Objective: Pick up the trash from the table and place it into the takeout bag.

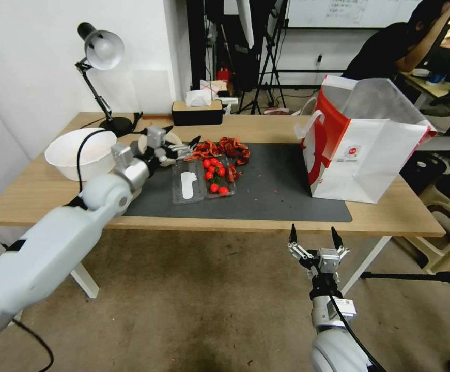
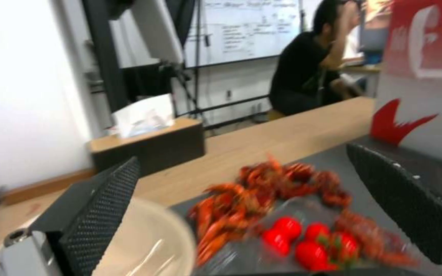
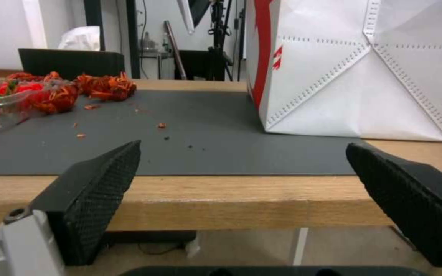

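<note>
On the dark grey mat [image 1: 281, 186] of the table [image 1: 266, 126] lie a heap of red crayfish shells [image 1: 225, 149] and a clear plastic box [image 1: 189, 185] holding cherry tomatoes. My left gripper [image 1: 182, 140] hovers open at the mat's left end, just left of the shells. In the left wrist view a beige paper bowl [image 2: 144, 241] lies low between its fingers [image 2: 103, 207], with shells [image 2: 251, 191] beyond. The takeout bag [image 1: 369, 155] stands upright and open-topped on the mat's right end. My right gripper [image 1: 312, 230] waits open below the table's front edge, facing the bag [image 3: 364, 69].
A large white bowl [image 1: 77, 152] and a desk lamp [image 1: 101, 51] occupy the table's left end. A dark tissue box [image 1: 197, 111] sits at the back edge. Stools [image 1: 441, 206] and a tripod leg stand to the right of the table. Small red crumbs dot the mat.
</note>
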{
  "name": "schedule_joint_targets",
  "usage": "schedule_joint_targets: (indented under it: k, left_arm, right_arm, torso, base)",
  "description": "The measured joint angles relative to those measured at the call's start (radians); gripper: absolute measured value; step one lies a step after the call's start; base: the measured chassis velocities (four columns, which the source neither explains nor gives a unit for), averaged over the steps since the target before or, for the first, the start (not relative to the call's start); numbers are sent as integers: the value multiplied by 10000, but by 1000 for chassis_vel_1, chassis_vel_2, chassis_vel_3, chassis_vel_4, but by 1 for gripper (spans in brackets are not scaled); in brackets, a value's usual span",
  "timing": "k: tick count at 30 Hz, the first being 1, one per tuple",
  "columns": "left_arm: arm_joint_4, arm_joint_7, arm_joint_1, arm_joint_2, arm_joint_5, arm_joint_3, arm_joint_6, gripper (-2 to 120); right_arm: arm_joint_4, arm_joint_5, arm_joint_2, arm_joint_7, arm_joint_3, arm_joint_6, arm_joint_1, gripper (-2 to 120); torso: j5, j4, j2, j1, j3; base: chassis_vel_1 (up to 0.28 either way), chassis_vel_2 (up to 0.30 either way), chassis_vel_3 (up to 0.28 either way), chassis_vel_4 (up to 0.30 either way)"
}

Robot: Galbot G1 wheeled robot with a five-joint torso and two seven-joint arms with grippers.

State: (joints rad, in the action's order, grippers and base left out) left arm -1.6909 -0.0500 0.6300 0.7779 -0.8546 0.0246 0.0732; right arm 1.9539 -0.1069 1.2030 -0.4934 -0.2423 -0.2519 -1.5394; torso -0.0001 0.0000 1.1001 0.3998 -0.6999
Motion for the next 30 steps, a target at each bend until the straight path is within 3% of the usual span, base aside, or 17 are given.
schedule_joint_targets:
  k: [9,16,25,28,30]
  left_arm:
    - [-344,237,621,-81,298,-481,56,100]
    - [-1044,824,1998,-119,760,-1616,18,100]
    - [-2022,1316,4548,346,1864,-3209,-125,100]
    - [-2584,1467,6009,867,2572,-4267,-151,100]
    - [-2756,1539,6426,1054,2705,-4563,-167,100]
  right_arm:
    - [20,2,-4,0,-8,-10,-36,100]
    - [50,4,-17,-12,-49,-31,-113,100]
    - [49,9,7,-19,-46,-52,-135,100]
    - [23,11,8,-18,-21,-60,-93,100]
    - [20,12,20,-18,-5,-61,-83,100]
  torso:
    - [1,0,0,0,0]
    - [2,-2,0,0,0]
    - [-1,1,0,1,0]
    - [1,0,1,2,0]
    - [2,1,0,1,0]
  base:
    - [0,0,0,0]
    - [0,0,0,0]
    - [0,0,0,0]
    - [0,0,0,0]
    - [0,0,0,0]
